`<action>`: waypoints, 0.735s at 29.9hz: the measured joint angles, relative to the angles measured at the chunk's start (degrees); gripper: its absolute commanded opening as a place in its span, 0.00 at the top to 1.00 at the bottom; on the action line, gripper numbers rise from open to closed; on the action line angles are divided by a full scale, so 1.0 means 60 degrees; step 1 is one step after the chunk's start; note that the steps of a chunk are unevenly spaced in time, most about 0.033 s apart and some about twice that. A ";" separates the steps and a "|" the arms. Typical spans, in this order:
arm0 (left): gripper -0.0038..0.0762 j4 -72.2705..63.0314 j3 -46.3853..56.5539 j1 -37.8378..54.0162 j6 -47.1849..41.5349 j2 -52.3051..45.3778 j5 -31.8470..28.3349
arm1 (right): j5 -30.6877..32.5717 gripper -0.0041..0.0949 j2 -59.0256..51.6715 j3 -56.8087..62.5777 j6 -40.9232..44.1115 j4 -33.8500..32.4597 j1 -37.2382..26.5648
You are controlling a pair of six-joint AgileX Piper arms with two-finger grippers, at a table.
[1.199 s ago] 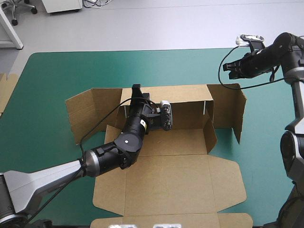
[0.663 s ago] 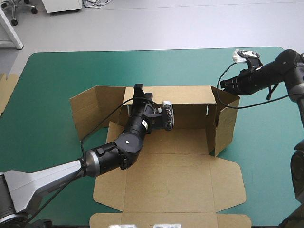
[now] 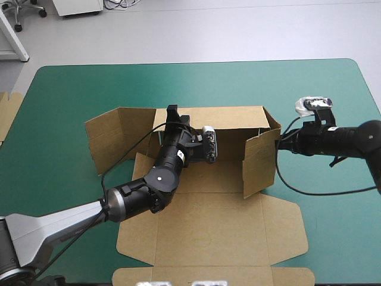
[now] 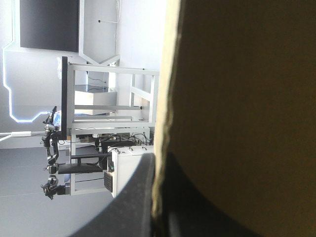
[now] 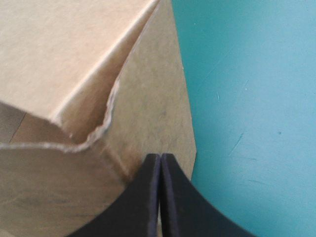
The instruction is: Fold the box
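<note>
High view: brown box (image 3: 208,238) at middle of desk (image 3: 59,89), lid flat toward near edge, back wall up. Left hand (image 3: 172,114) on back wall's top; right hand (image 3: 281,143) at inward-angled right flap (image 3: 260,161).
Left wrist view: left hand clenched on box wall.
Right wrist view: right hand clenched empty, tips touching flap.

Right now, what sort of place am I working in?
Probably a robot lab bench for packaging trials: a teal-green table cover, a half-raised brown box cut from one sheet, and spare board at the cover's left edge.
</note>
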 measured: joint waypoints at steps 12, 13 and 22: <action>0.97 0.0066 0.0000 0.0000 -0.0417 0.0000 0.0602 | -0.0923 0.68 -0.0661 0.1842 -0.2328 0.1787 0.0000; 0.97 0.0066 0.0000 0.0000 -0.0462 0.0000 0.0614 | -0.0923 0.66 -0.0661 0.1887 -0.2537 0.1938 0.0000; 0.97 0.0742 0.0048 0.0000 -0.1535 0.0015 0.0302 | -0.1089 0.60 -0.0661 0.2619 -0.4547 0.3232 0.0000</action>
